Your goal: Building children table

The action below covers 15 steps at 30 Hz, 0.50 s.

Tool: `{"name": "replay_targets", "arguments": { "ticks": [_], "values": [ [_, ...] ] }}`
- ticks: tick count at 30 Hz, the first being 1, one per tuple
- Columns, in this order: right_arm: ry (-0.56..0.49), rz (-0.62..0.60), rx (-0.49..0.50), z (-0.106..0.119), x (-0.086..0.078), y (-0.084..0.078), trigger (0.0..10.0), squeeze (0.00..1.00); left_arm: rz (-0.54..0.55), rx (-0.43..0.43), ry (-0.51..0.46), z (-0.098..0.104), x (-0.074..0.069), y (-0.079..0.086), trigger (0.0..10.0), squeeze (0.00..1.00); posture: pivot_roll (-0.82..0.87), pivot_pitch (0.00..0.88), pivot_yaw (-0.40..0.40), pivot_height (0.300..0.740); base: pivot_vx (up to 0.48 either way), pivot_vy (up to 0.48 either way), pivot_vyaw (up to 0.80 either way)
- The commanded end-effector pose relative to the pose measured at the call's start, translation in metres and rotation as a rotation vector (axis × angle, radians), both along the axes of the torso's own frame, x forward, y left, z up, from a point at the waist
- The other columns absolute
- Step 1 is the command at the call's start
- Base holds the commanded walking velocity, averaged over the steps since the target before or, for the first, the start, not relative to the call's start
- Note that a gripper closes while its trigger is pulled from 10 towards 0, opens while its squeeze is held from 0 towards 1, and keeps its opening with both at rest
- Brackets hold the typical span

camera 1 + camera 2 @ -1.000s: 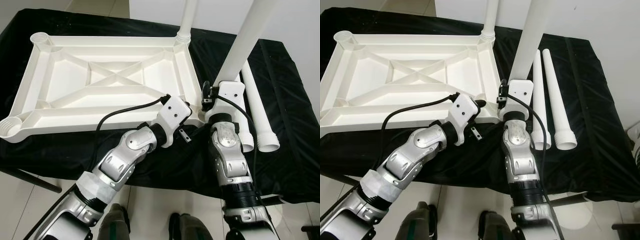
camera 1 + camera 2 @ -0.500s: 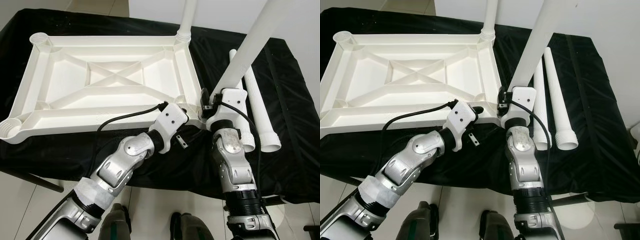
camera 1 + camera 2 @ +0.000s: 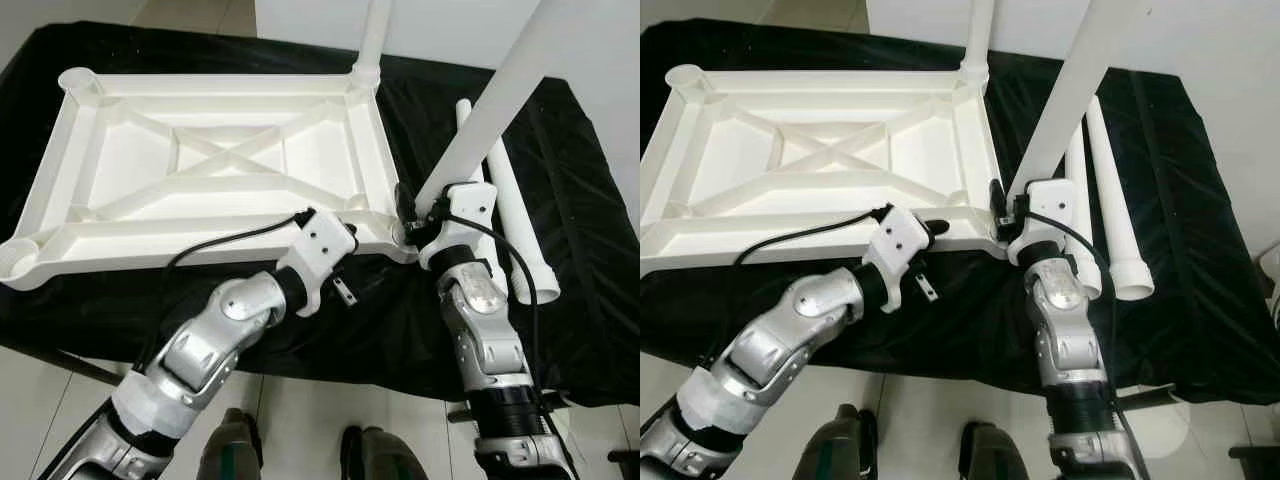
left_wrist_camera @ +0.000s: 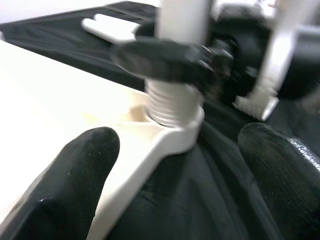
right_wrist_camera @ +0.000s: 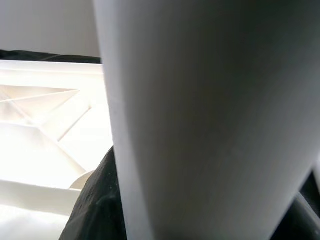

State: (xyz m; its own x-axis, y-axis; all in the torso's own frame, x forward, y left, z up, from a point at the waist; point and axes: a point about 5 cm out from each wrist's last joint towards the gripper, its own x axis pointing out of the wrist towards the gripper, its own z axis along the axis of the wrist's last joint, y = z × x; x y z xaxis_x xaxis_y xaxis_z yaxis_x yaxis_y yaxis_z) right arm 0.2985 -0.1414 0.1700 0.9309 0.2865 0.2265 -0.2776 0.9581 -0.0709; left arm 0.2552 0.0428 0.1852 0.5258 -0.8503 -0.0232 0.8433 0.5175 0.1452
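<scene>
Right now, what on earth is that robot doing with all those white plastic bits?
It is putting together a small table. The white tabletop lies upside down on a black cloth. The right gripper holds a white leg, tilted, with its threaded end at the near right corner socket. The left gripper is open beside that corner. One leg already stands in the far corner, and two spare legs lie on the cloth.

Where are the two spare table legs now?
The spare legs lie side by side on the black cloth, on the robot's right, just beyond the right gripper.
</scene>
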Motion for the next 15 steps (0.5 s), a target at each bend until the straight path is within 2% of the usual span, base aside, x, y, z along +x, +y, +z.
{"name": "replay_targets", "arguments": {
  "ticks": [1,4,15],
  "values": [
    [0.081,0.048,-0.015,-0.018,-0.004,0.006,10.0,0.00,-0.058,0.003,0.024,-0.001,-0.006,-0.001,10.0,0.00,0.09,0.138,0.007,0.740,0.000,0.000,0.00],
    [0.081,0.106,-0.048,-0.021,-0.007,0.006,10.0,0.00,-0.029,0.020,0.015,0.002,-0.004,0.003,10.0,0.00,0.10,0.144,0.007,0.740,0.000,0.000,0.00],
    [0.131,0.186,-0.065,-0.032,-0.011,0.003,10.0,0.00,0.002,0.028,0.020,0.009,-0.004,0.008,10.0,0.00,0.10,0.154,0.012,0.740,0.000,0.000,0.00]
  ]
}}
